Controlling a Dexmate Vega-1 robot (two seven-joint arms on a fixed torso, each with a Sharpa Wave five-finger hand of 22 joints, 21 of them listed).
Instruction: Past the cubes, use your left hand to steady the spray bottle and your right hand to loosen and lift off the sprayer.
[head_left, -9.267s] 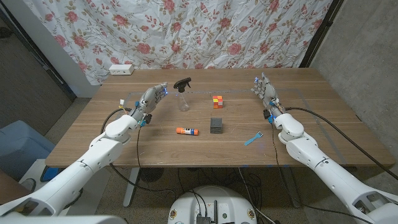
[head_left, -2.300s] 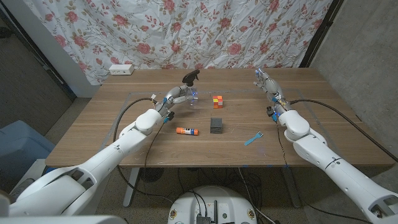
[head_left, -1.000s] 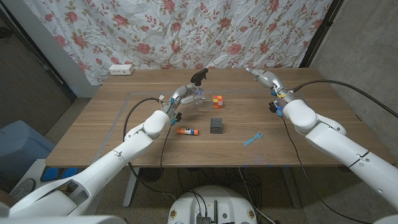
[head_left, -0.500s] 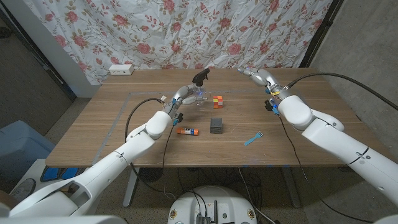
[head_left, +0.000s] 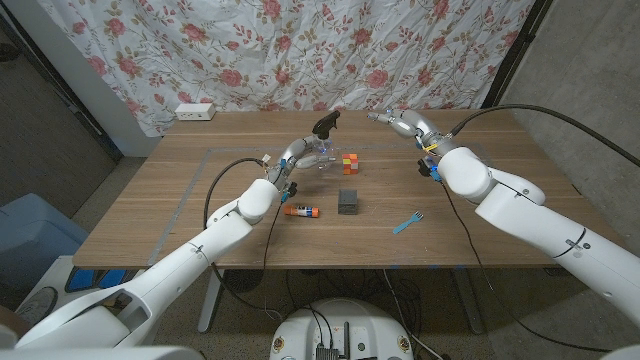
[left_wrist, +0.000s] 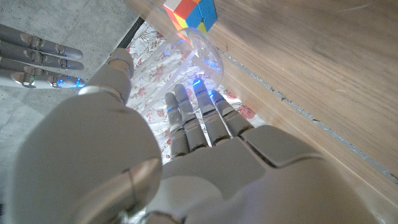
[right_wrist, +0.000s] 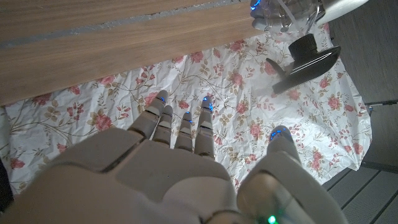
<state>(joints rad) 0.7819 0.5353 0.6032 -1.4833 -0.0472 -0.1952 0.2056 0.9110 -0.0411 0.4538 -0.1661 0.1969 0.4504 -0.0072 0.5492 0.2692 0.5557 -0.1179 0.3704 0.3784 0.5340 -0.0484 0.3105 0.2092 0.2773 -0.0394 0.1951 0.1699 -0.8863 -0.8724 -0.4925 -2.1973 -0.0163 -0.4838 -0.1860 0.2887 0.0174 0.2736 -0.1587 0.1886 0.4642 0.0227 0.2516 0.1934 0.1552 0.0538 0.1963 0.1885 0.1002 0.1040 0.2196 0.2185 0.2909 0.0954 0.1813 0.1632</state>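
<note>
Spray bottle (head_left: 321, 150) tilted, gripped by left hand (head_left: 298, 152) just beside multicoloured cube (head_left: 349, 163), black sprayer (head_left: 324, 122) still on, right hand (head_left: 402, 123) nearby, fingers spread, holding nothing.

No legible text, label, brand, number or sign on anything in these views.

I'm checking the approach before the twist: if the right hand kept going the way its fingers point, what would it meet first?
Probably the black sprayer atop the spray bottle held by the left hand; the right hand points toward it, though depth is unclear.
</note>
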